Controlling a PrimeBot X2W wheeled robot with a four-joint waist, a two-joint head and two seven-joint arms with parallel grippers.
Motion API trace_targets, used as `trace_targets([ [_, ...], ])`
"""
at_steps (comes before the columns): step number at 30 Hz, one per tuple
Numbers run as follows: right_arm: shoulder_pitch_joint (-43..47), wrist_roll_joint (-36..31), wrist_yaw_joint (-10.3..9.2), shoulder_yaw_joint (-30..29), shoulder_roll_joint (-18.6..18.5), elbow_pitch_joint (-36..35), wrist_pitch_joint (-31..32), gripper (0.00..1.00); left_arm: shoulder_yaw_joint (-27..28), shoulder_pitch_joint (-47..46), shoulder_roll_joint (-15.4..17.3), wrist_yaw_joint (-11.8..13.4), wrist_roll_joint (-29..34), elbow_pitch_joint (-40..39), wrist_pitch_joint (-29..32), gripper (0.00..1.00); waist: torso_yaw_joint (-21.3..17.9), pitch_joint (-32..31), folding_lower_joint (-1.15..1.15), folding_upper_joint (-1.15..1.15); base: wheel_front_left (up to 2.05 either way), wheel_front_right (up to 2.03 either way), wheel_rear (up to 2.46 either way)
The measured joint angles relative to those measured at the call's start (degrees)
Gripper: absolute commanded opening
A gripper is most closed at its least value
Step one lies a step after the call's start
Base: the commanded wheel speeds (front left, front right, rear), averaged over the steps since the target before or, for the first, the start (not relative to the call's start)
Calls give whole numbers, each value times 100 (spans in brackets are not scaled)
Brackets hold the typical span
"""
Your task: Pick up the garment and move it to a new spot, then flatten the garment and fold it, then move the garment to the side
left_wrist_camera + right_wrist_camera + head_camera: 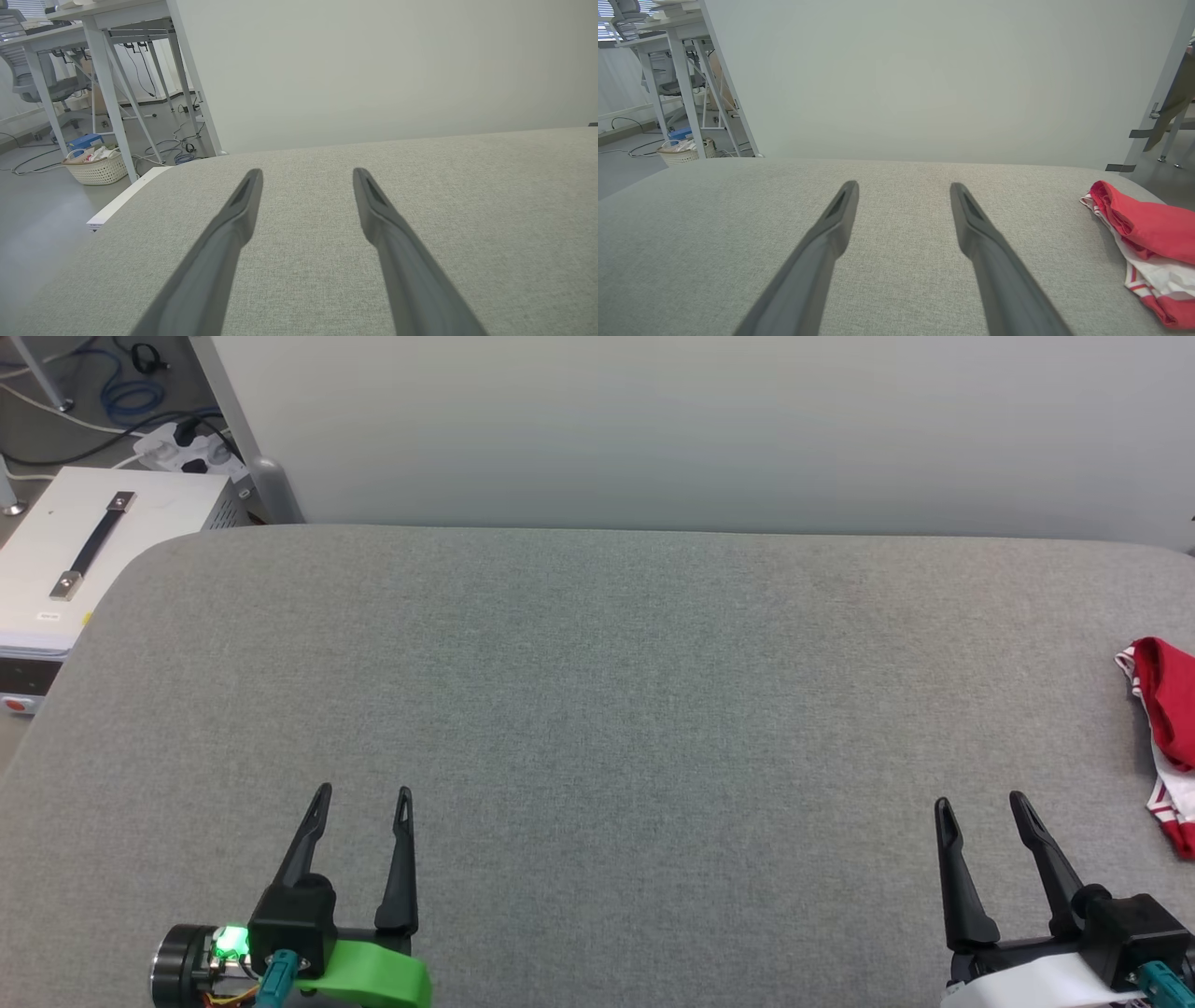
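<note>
The garment (1167, 728) is a folded bundle of red and white cloth with striped trim at the far right edge of the grey padded table (597, 691), partly cut off by the picture's edge. In the right wrist view the garment (1143, 238) lies to the right of my fingers, apart from them. My right gripper (980, 803) is open over the table's front right, left of the garment, with nothing between its fingers. My left gripper (362, 793) is open at the front left, far from the cloth. Both wrist views show spread fingers, left (306, 172) and right (903, 185).
A pale wall panel (700, 429) runs along the table's far edge. A white box with a black strap handle (84, 551) stands off the table's left corner, with cables and a power strip behind it. Desks (107, 56) and a wicker basket (96, 168) stand on the floor to the left.
</note>
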Motion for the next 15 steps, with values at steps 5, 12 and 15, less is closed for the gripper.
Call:
trace_targets([
  [5,-2,0,0,3,4,-1,9,0,1,-5,4,-20,-1,4,10,0,-4,22,0,0,0,0,0],
  [12,-4,-16,0,2,4,-1,44,0,-7,-6,4,-19,-1,3,47,0,-24,19,0,0,0,0,0],
  [15,-9,-24,0,2,4,1,87,0,2,-7,3,-19,-1,1,69,0,-36,16,0,0,0,0,0],
])
